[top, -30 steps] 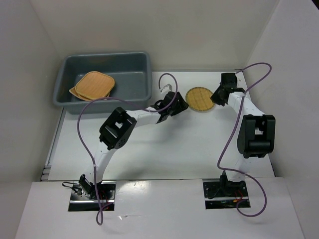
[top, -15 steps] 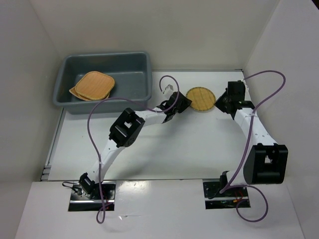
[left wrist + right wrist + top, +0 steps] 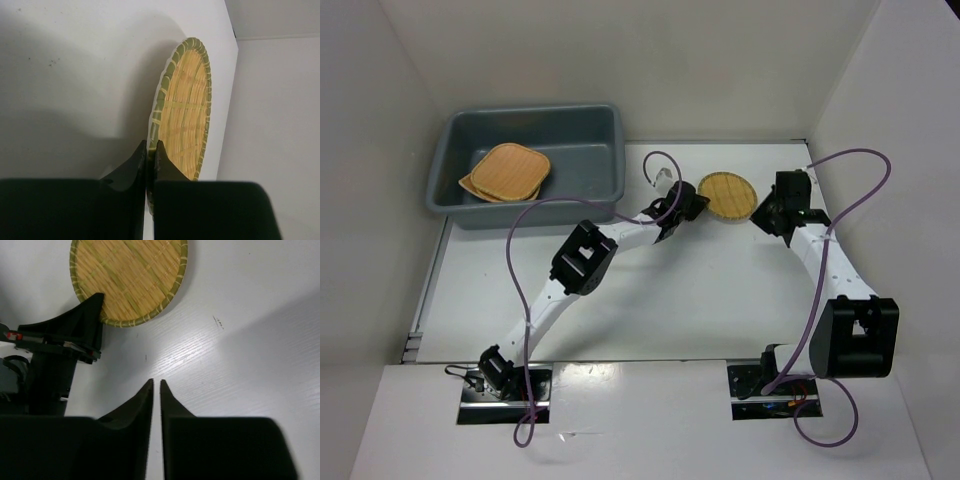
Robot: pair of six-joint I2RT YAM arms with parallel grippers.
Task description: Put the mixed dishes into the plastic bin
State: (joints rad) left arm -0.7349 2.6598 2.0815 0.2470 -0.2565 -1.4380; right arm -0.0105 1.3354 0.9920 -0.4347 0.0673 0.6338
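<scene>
A small round yellowish woven plate [image 3: 728, 194] with a dark green rim lies on the white table right of the bin. My left gripper [image 3: 693, 205] is shut on its left rim; in the left wrist view the rim sits pinched between the fingertips [image 3: 151, 145], the plate [image 3: 185, 115] stretching away beyond them. My right gripper [image 3: 758, 217] hovers just right of the plate, apart from it. Its jaws [image 3: 156, 382] stand a narrow slit apart, nothing between them. The plate [image 3: 127, 277] shows above them. Two orange-tan plates [image 3: 505, 172] lie stacked inside the blue-grey plastic bin [image 3: 535, 112].
The bin stands at the back left of the table. White walls enclose the table at left, back and right. The left arm's fingers [image 3: 87, 322] show at the plate's edge in the right wrist view. Purple cables [image 3: 520, 270] loop over both arms.
My left gripper reached the small plate and shut on its rim. The right arm rose a little, and its jaws parted slightly. The plate shifted a little to the right.
</scene>
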